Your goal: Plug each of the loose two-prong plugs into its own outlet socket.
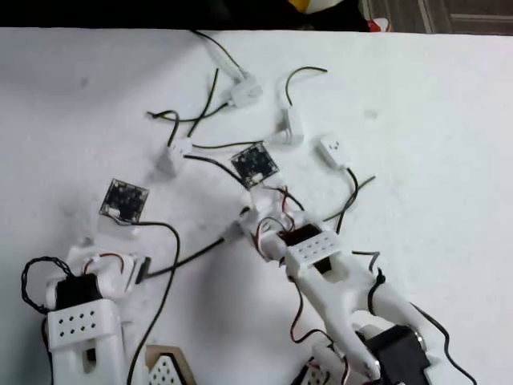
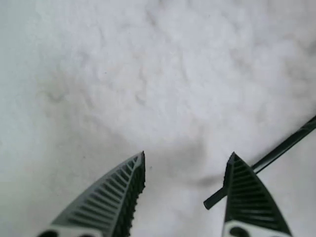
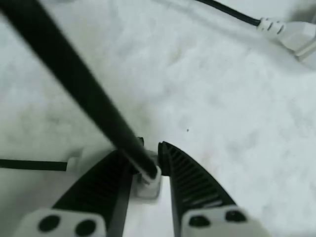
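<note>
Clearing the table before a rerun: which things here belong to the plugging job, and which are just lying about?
Job: plug in the right gripper; far connector; middle connector; right connector; left connector; near connector, all white, corded.
Lying about: wood-edged piece at near edge; yellow object beyond far edge.

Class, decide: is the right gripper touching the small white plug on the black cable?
Touching. The right wrist view shows the right gripper closed around the white plug, gripping its sides.
</note>
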### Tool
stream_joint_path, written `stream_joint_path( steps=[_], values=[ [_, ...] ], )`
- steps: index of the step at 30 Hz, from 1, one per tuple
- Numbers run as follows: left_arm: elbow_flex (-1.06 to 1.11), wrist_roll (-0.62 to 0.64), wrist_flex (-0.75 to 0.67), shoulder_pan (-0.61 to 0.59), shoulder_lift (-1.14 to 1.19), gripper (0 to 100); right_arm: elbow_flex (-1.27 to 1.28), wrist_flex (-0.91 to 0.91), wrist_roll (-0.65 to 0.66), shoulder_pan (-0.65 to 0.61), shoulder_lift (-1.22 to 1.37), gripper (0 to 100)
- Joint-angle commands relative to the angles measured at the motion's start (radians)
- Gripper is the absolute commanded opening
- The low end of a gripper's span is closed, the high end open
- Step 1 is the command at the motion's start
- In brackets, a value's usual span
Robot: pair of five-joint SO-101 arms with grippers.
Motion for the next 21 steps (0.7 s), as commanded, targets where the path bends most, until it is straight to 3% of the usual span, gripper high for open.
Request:
stream_joint_path(
  steps=[1, 13, 18, 21],
  values=[
    [-0.005, -0.011, -0.025, -0.01, -0.016, 26, 0.031, -0.054, 0.028, -0.016, 0.035, 1.6],
    [-0.003, -0.011, -0.025, -0.01, -0.016, 26, 0.028, 0.045, 0.055, -0.022, -0.007, 1.9],
    [-0.002, -0.011, -0.025, -0.01, -0.016, 26, -0.006, 0.128, 0.048, -0.027, -0.099, 14.6],
    [-0.002, -0.011, -0.025, -0.01, -0.016, 26, -0.032, 0.213, 0.018, -0.041, -0.166, 14.6]
  ],
)
